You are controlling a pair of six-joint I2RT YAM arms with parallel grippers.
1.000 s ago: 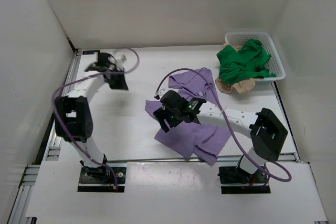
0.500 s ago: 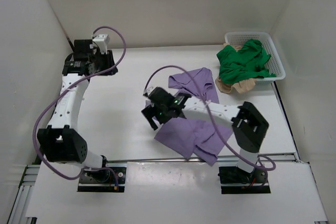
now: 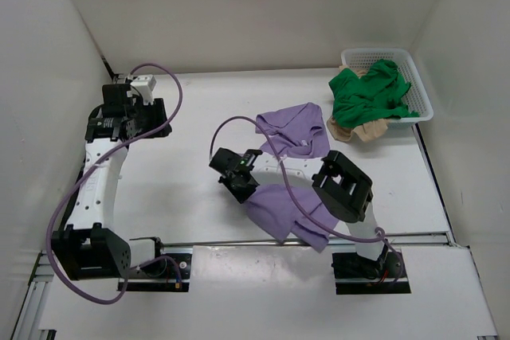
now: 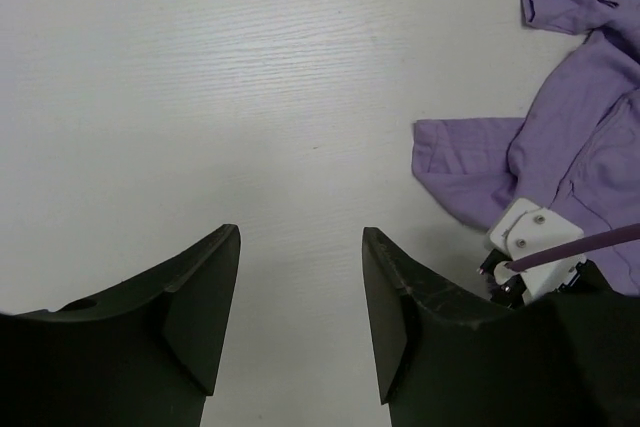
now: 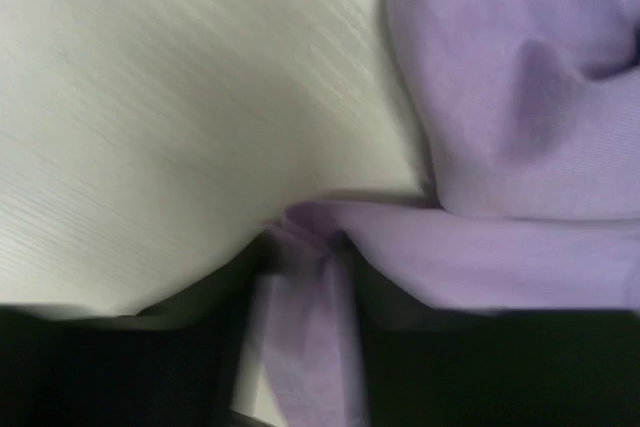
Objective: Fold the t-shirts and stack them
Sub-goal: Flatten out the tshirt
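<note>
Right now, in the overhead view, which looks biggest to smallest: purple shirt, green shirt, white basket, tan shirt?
1. Lavender t-shirt, partly covered.
2. Green t-shirt and white mesh basket: too alike to rank.
3. Beige t-shirt, mostly hidden.

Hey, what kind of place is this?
Most likely a robotics lab test cell: plain white walls box in a white table, the left robot arm and right robot arm are bolted at its near edge, and a lavender purple cloth t-shirt lies on it.
</note>
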